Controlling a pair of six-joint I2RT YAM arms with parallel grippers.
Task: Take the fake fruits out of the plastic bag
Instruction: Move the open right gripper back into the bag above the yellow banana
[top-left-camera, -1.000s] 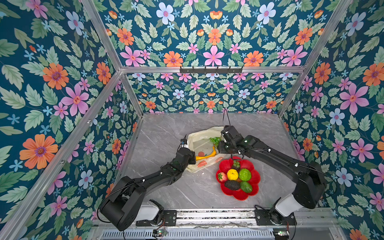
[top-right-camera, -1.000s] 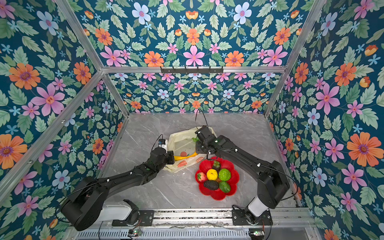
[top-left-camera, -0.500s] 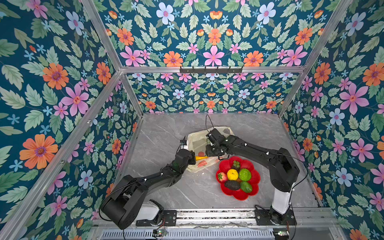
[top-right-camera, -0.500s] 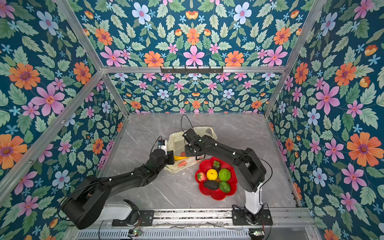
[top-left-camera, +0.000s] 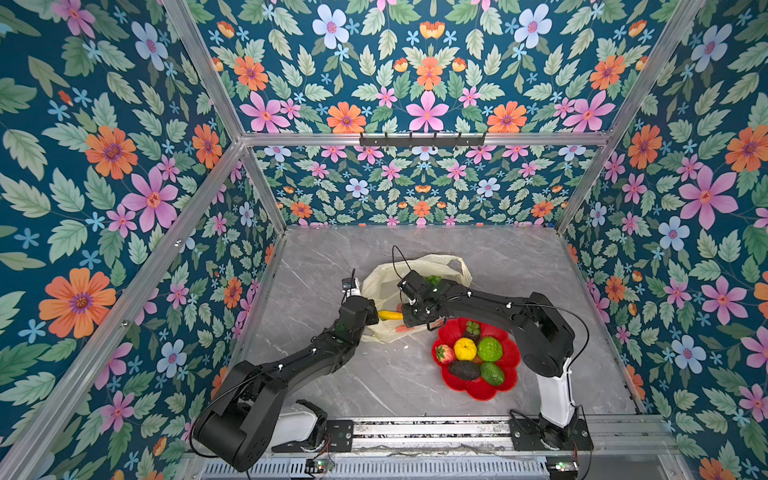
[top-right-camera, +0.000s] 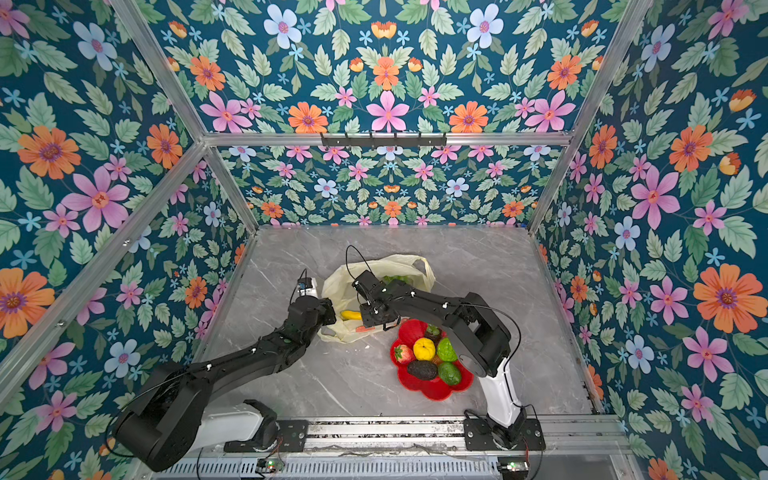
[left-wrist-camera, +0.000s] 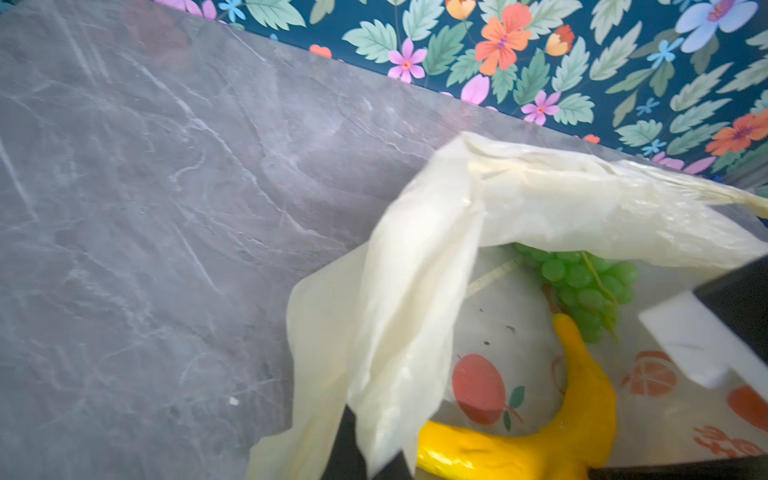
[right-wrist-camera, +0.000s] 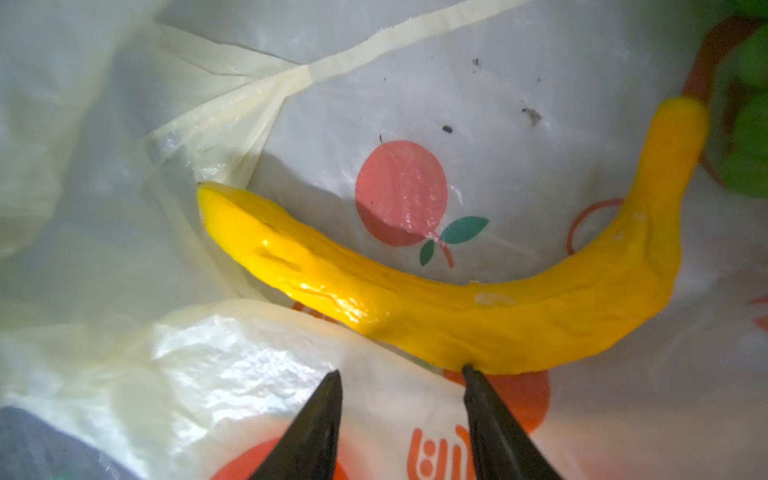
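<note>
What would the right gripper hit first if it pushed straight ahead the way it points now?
Most likely the yellow banana lying inside the plastic bag: the right gripper, jaws apart, points at its curved edge, one fingertip seemingly touching it.

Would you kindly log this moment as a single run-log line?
left gripper: shut on plastic bag | right gripper: open at banana | in bag: banana, grapes | red plate: lemon, strawberry, avocado

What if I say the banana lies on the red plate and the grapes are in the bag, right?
No. The banana lies inside the plastic bag, not on the red plate; the right wrist view shows it. The grapes are too.
</note>
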